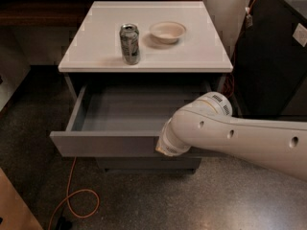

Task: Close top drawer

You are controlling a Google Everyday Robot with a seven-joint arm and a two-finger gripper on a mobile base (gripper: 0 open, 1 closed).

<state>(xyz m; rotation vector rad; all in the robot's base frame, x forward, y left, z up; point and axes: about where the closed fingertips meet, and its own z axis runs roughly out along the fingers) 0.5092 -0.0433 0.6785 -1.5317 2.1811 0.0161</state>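
Note:
The top drawer (105, 143) is a wide grey drawer with a plain flat front. It stands pulled out from the white-topped cabinet (192, 51), and its grey inside (129, 111) is empty. My white arm reaches in from the right. My gripper (165, 147) is at the arm's end, against the right part of the drawer's front panel, and the arm mostly hides it.
A drink can (130, 43) and a shallow bowl (167, 31) stand on the cabinet top. A lower drawer front (144, 163) shows under the open one. An orange cable (76, 200) loops on the speckled floor at the front left. A black unit (273, 56) stands at the right.

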